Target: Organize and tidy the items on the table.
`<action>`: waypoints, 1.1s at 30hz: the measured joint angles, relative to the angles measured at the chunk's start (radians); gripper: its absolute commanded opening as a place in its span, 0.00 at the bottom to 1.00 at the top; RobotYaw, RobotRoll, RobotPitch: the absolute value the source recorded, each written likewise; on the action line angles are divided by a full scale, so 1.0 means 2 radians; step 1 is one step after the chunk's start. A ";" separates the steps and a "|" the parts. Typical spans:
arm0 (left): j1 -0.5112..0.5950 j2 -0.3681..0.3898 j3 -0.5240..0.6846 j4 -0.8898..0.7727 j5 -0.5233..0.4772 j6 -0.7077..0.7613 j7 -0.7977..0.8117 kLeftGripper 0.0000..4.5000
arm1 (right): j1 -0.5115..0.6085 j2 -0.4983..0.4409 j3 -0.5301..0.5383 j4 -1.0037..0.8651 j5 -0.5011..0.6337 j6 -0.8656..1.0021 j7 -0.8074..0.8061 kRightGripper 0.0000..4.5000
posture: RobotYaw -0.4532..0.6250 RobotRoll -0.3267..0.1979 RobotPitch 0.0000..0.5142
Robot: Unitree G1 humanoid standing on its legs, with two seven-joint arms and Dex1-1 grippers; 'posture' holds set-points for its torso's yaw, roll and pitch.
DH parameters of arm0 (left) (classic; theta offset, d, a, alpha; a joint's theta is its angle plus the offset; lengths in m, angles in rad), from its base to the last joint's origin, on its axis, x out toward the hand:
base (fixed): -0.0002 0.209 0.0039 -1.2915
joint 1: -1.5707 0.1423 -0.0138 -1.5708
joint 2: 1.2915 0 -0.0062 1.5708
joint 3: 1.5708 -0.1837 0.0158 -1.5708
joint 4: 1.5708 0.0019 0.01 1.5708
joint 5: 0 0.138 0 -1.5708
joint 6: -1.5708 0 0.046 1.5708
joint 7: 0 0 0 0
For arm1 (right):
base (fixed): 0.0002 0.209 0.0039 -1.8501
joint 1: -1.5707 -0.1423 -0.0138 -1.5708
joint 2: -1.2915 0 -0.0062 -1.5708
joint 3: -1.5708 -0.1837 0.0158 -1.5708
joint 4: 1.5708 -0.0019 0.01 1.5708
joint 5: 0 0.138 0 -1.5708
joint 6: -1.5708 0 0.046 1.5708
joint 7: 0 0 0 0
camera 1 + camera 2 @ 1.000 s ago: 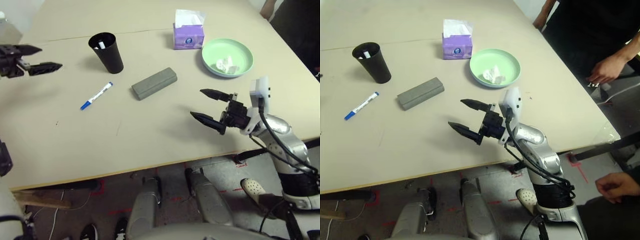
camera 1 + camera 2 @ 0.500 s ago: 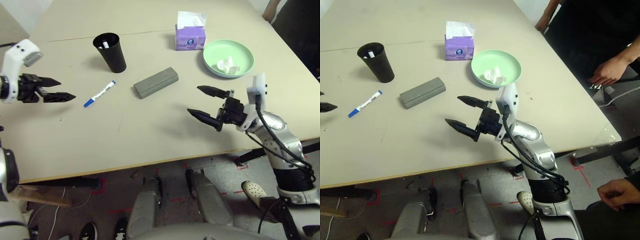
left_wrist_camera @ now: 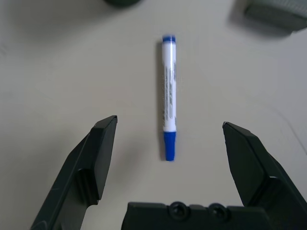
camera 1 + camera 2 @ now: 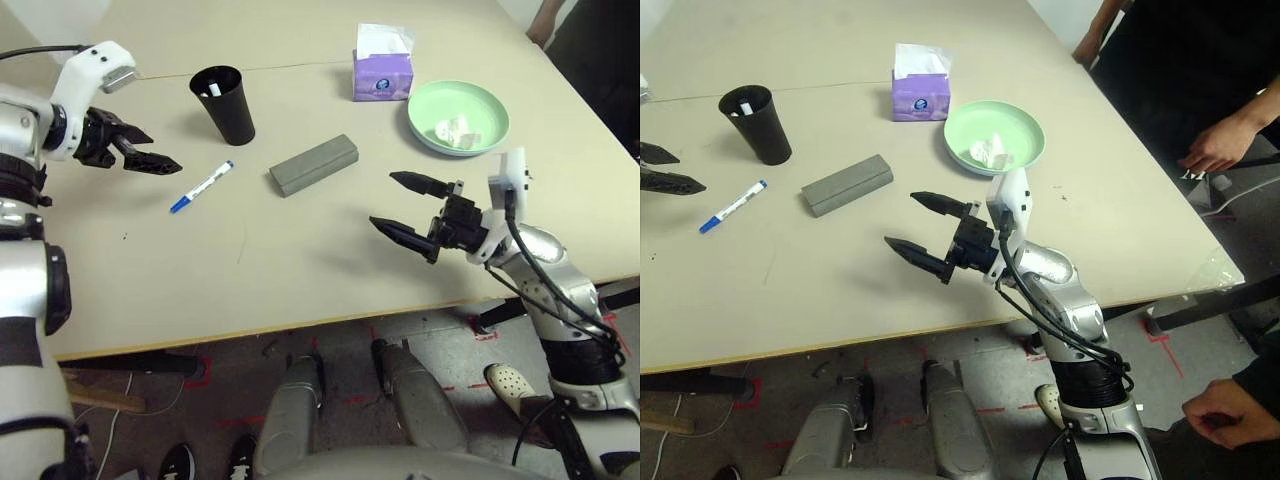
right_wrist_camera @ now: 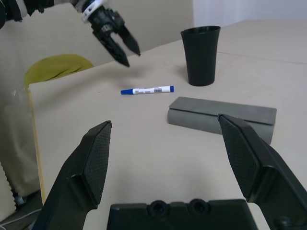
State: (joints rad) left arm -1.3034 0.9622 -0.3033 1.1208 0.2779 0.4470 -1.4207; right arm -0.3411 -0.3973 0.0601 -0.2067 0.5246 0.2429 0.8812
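1. Right end effector (image 4: 381,197): open and empty, poised above the near part of the counter (image 4: 250,290), on the body side of the glasses case. It is the farther of my two from the loose marker.
2. Marker (image 4: 201,187), the probable object of the coming move: lying flat on the counter, to the left of the case and on the body side of the cup. Its long axis runs obliquely, the blue cap toward my body and my left, the opposite end away and to the right.
3. Left end effector (image 4: 166,153): open, holding nothing, raised above the counter and clearly the nearer to the marker. The marker lies below and to its right; in the left wrist view its barrel (image 3: 170,86) runs along my pointing direction, cap end toward me, centred between my finger lines. I judge that lowering and closing across the barrel would suit.
4. Glasses case (image 4: 314,165): grey, closed, right of the marker and apart from it.
5. Cup (image 4: 228,110): black, upright, just beyond the marker, a white object (image 4: 214,90) inside; a likely destination.
6. Green plate (image 4: 440,100): far right, bearing crumpled tissue (image 4: 457,131).
7. Purple tissue box (image 4: 382,78): beyond the case, beside the plate.
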 measured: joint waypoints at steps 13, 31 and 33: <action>-0.037 -0.036 -0.023 0.058 0.044 -0.020 -0.007 0.99 | 0.005 0.018 0.005 -0.009 -0.007 0.000 -0.012 1.00 | 0.22 0.62 0.43; -0.059 -0.063 -0.034 0.094 0.078 -0.062 0.035 0.99 | 0.005 0.025 0.010 -0.011 -0.008 -0.001 -0.019 1.00 | 0.20 0.62 0.45; -0.058 -0.064 -0.033 0.094 0.078 -0.063 0.041 0.99 | 0.006 0.025 0.010 -0.012 -0.008 -0.001 -0.021 1.00 | 0.20 0.62 0.45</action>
State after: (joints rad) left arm -1.4204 0.8350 -0.3701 1.3096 0.4333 0.3213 -1.3377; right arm -0.3299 -0.3482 0.0800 -0.2314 0.5078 0.2410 0.8398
